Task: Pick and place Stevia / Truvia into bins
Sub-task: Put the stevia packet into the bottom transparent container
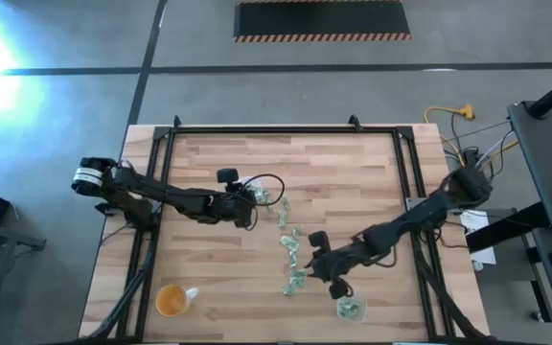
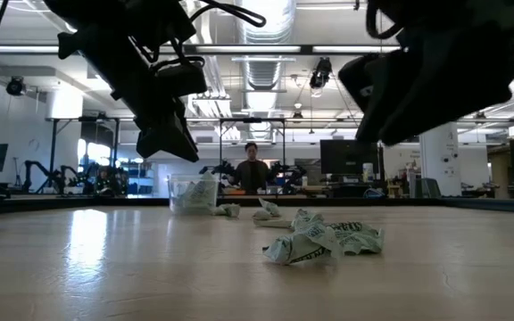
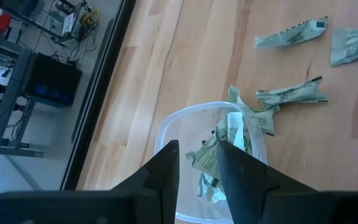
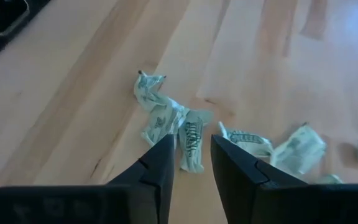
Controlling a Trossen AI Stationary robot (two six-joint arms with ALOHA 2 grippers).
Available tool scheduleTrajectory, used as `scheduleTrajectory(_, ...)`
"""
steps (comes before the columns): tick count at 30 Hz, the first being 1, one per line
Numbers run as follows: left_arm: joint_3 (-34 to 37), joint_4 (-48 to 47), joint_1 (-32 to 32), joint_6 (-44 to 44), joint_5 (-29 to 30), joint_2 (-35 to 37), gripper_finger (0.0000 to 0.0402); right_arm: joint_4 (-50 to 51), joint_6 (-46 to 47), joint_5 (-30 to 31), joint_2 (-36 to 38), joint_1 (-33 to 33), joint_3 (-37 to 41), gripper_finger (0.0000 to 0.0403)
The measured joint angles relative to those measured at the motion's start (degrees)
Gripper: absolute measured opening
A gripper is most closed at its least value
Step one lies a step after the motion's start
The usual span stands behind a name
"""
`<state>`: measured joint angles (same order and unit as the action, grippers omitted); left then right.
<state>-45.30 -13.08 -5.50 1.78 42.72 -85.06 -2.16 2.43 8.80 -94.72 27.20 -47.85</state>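
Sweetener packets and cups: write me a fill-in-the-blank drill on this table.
1. The left tool hangs over a clear cup that holds ____.
2. The right tool hangs over loose packets lying on the ____ table.
3. The round cup near the table's front left corner is tinted ____.

Missing words: packets; wooden; orange

My left claw [image 3: 197, 163] hangs right over a bin [image 3: 166, 127] with packets [image 3: 232, 134] in it; more lie beyond on the worktop [image 1: 353, 182]. Under my right claw [image 4: 191, 155] sits a packet cluster [image 4: 166, 118], the second bin [image 1: 350, 308] just in front and to the right.
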Motion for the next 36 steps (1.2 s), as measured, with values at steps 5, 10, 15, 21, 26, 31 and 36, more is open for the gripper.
scheduleTrajectory(5, 0.1, 0.0, -0.1, 0.0, 0.0, 0.0, 0.0094, 0.2, -1.9, -2.8, -4.6, -1.3, -3.1, 0.0107)
scheduleTrajectory(10, 0.4, -0.5, -0.2, -0.1, -0.2, 0.0, 0.0094, 0.3, -2.5, -4.9, -8.4, -2.2, -5.6, 0.0113)
scheduleTrajectory(15, 0.4, -2.3, -0.2, -1.5, -0.4, 0.0, 0.0094, 3.4, -2.4, -5.0, -11.3, -3.3, -7.5, 0.0114)
scheduleTrajectory(21, 0.4, -3.0, -0.2, -1.6, -0.4, 0.0, 0.0094, 4.5, -2.1, -5.8, -12.0, -3.9, -8.3, 0.0108)
scheduleTrajectory(26, 0.4, -3.0, -0.2, -1.6, -0.4, 0.0, 0.0094, 4.8, -2.0, -5.9, -12.0, -3.9, -8.2, 0.0094)
scheduleTrajectory(31, 0.4, -3.0, -0.2, -1.6, -0.4, 0.0, 0.0094, 5.0, -1.1, -6.0, -12.0, -3.9, -8.0, 0.0075)
scheduleTrajectory(36, 0.4, -2.9, -0.2, -1.6, -0.4, 0.0, 0.0094, 5.0, -0.9, -6.1, -12.0, -3.9, -8.0, 0.0063)
